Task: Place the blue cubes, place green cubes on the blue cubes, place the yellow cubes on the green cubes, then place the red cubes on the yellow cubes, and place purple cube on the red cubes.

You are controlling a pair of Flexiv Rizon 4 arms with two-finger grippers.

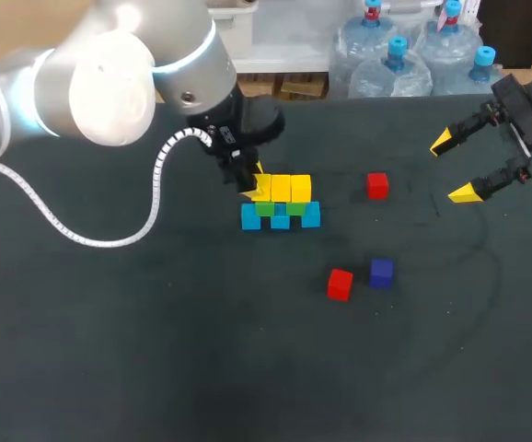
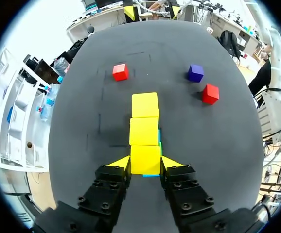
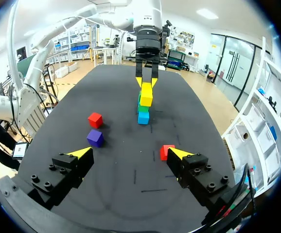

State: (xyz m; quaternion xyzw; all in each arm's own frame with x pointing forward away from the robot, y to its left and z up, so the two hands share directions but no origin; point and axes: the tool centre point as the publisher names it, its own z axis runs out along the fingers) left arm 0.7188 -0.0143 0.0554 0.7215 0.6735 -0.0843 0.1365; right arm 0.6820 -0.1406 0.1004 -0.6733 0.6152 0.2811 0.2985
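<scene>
Left gripper [image 2: 145, 164]: clenched on the yellow cube [image 2: 145, 158], one wedge-shaped yellow tip against each of two opposite faces; the finger bodies are black, blocky and studded with bolt heads. This cube is the end unit of a top row of three; the other two yellow cubes [image 2: 144, 131] [image 2: 145, 105] sit in line ahead of it, face to face. The stack stands near the middle of the table [image 1: 156, 350], a dark matte surface with faint scuff marks. Bottom row: three blue cubes [image 1: 251, 217] [image 1: 281, 221] [image 1: 311, 215], side by side. Middle row: two green cubes [image 1: 264, 210] [image 1: 294, 209] show in the head view, resting on the blue row and under the yellow row. Right gripper [image 3: 130, 153]: released, fingers wide apart, holding nothing, well apart from the stack at the right side of the table. Loose units: two red cubes [image 1: 377, 185] [image 1: 340, 284] and one purple cube [image 1: 382, 272], which lies just beside the nearer red one. All cubes are plain, single-coloured, flat-faced and sharp-edged.
</scene>
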